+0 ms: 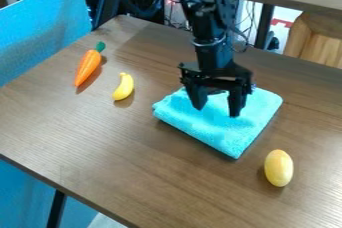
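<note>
Camera view: the black gripper (217,112) hangs fingers-down over the blue cloth (220,134).
Gripper: its two fingers stand well apart, with cloth showing in the gap and nothing held; whether the tips touch the cloth, I cannot tell.
Blue cloth: directly beneath the gripper, flat on the wooden table (100,147), one corner pointing toward the camera.
Handling: soft fabric probably calls for light, even pressure from both tips, just enough to gather a pinch; pressing harder could scrape the table, while too shallow a pinch might slip off.
Banana (123,87): near the gripper, toward the view's left.
Carrot (87,67): farther from the gripper on that same side, beyond the banana.
Yellow oval (278,168): nearer the camera than the gripper, toward the view's right, apart from the cloth.
Count: one cloth, one banana, one carrot, one yellow oval.
</note>
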You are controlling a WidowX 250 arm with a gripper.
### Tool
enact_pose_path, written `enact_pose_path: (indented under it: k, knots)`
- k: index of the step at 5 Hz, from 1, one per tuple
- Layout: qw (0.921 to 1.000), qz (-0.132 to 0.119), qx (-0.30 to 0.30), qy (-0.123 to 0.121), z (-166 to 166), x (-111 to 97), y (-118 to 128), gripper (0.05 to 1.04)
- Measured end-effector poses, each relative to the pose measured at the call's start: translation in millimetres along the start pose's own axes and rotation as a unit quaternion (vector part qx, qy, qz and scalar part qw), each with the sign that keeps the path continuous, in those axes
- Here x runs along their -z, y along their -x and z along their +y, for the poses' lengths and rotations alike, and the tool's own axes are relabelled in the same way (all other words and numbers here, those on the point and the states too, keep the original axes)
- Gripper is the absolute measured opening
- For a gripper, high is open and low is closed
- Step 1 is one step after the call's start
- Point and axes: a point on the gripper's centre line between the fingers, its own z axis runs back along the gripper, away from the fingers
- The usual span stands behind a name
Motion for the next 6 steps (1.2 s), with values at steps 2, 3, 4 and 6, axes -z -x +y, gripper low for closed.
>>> enact_pose_path:
  k: [2,3,4,6]
  knots:
    - [0.998,0.001,-0.013,-0.063,14.4,24.1,-13.7,1.001]
    - [0.9957,0.021,-0.006,-0.09,16.7,40.5,-8.2,1.001]
    - [0.9923,0.037,-0.021,-0.117,23.9,40.9,16.5,1.001]
    - [0.982,0.151,-0.032,-0.109,44.4,32.7,79.0,1.001]
